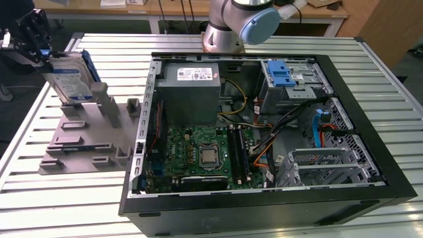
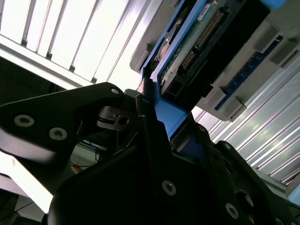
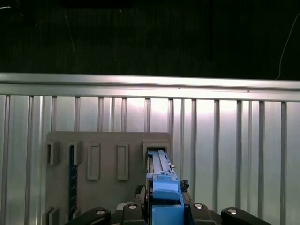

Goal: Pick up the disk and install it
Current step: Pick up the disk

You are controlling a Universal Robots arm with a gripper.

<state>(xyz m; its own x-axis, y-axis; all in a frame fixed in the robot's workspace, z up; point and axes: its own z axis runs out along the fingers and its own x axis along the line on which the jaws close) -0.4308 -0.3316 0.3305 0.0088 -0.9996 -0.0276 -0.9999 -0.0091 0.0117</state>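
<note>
**One disk, clamped at the fixture**

There is one disk [image 1: 66,77], a flat silver hard drive with a blue-and-white label and a blue plastic carrier frame. It stands on edge at the back of one grey slotted fixture plate [image 1: 79,144], at the exterior view's left, well apart from the computer. In the first wrist view its blue edge [image 3: 161,187] runs from a slot in the plate [image 3: 108,140] to the gripper [image 3: 164,206]. Whether the disk sits in that slot or hangs just above it cannot be told.

There is one black gripper [image 1: 41,52]. In the second wrist view its fingers [image 2: 145,117] are drawn in against the blue frame, with the drive's green circuit board [image 2: 187,47] beyond them, so it grips the disk.

One open black computer case [image 1: 264,208] lies on its side. Inside it are one grey power-supply box [image 1: 191,94], one green motherboard [image 1: 205,153] and one grey metal drive bay [image 1: 294,89] with a blue latch [image 1: 281,74].

The single arm [image 1: 238,22] rises behind the case and reaches across to the fixture.

Everything rests on a ribbed aluminium table [image 1: 66,208]. Wooden desks [image 1: 185,10] stand behind it.
</note>
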